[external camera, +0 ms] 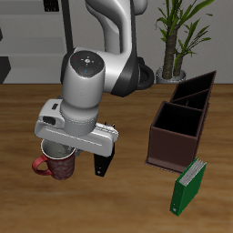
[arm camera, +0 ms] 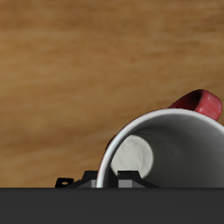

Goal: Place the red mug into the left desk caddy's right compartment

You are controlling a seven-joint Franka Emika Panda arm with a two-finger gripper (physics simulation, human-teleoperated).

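Wrist view: red mug [arm camera: 166, 149] beneath jaws.

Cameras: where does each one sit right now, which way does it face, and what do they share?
Exterior view: sits high in front of the table, looking down and back at the arm, the red mug, the desk caddy and a green book; the arm's white links and the pincer show.
Wrist view: rides on the pincer, facing down into the red mug's whitish inside and the wood; only dark pincer parts show.
Shared: the mug and the tabletop.
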